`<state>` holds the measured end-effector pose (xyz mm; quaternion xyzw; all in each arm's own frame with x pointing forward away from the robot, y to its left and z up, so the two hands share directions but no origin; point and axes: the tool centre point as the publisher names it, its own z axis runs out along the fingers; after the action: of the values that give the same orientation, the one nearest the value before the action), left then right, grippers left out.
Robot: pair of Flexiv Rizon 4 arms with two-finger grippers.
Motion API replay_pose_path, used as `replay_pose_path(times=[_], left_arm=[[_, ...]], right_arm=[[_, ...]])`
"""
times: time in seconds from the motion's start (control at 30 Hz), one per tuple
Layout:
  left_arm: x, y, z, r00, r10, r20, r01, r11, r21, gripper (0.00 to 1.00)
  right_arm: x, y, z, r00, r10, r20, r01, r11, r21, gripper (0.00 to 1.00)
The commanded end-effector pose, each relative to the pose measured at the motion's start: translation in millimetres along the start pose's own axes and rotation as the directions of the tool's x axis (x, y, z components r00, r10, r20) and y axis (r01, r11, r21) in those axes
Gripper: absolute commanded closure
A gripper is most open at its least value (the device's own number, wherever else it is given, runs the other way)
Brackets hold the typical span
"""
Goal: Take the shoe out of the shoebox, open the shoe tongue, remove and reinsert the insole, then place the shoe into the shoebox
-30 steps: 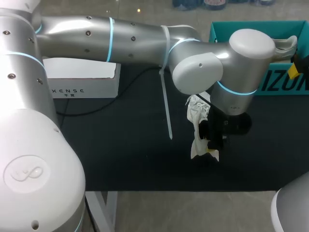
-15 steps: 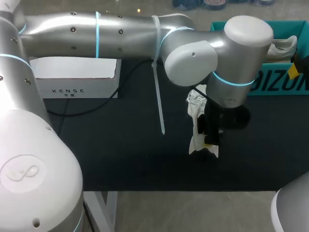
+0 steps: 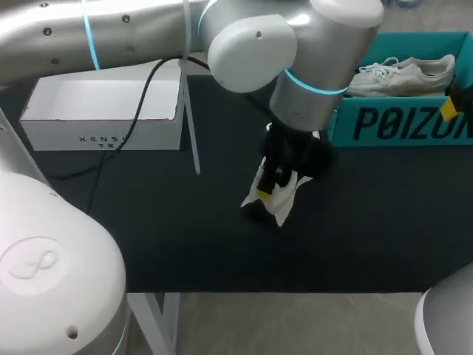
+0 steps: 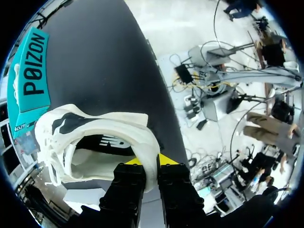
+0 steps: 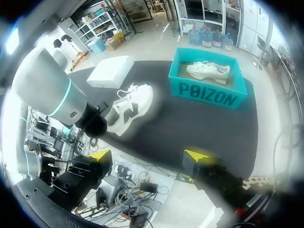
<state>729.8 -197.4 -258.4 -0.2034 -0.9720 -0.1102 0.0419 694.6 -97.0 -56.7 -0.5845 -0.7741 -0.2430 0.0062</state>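
Black table (image 3: 148,222) lies under it all. The white shoe (image 3: 277,198) hangs over the middle of the table, out of the teal shoebox (image 3: 384,124) and near its front wall. The left gripper (image 3: 272,185) holds the shoe.

From above, the arm hides most of the shoe. The left wrist view shows more. The rim of the shoe (image 4: 107,135) sits right between the two fingers of the left gripper (image 4: 151,162), and they squeeze it from both sides. The right wrist view shows the side of the shoe (image 5: 129,110), with a dark mark.

A second ago the shoe hung further right. Now the arm no longer covers the shoebox, and a second shoe (image 3: 403,72) shows inside it.

The right gripper (image 5: 148,156) is well apart, with its fingers wide open. A white box (image 3: 103,118) sits on the table, off to the left.
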Motion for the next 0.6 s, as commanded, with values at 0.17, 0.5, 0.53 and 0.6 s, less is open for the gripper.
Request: replay_pose_path(times=[0.17, 0.5, 0.53, 0.6], left_arm=[[22.6, 129, 3, 0.989, 0.117, 0.087, -0.115, 0.993, -0.025, 1.0], [26.4, 235, 2, 0.973, 0.194, 0.126, -0.188, 0.98, -0.058, 1.0], [26.0, 242, 4, 0.969, 0.21, 0.132, -0.204, 0.977, -0.056, 1.0], [25.3, 256, 8, 0.962, 0.231, 0.143, -0.225, 0.973, -0.056, 1.0]], right_arm=[[0.1, 2.9, 1, 1.0, 0.001, 0.0, -0.001, 1.0, 0.006, 0.0], [0.1, 2.9, 1, 1.0, 0.001, 0.0, -0.001, 1.0, 0.006, 0.0], [0.1, 2.9, 1, 1.0, 0.001, 0.0, -0.001, 1.0, 0.006, 0.0], [0.1, 2.9, 1, 1.0, 0.001, 0.0, -0.001, 1.0, 0.006, 0.0]])
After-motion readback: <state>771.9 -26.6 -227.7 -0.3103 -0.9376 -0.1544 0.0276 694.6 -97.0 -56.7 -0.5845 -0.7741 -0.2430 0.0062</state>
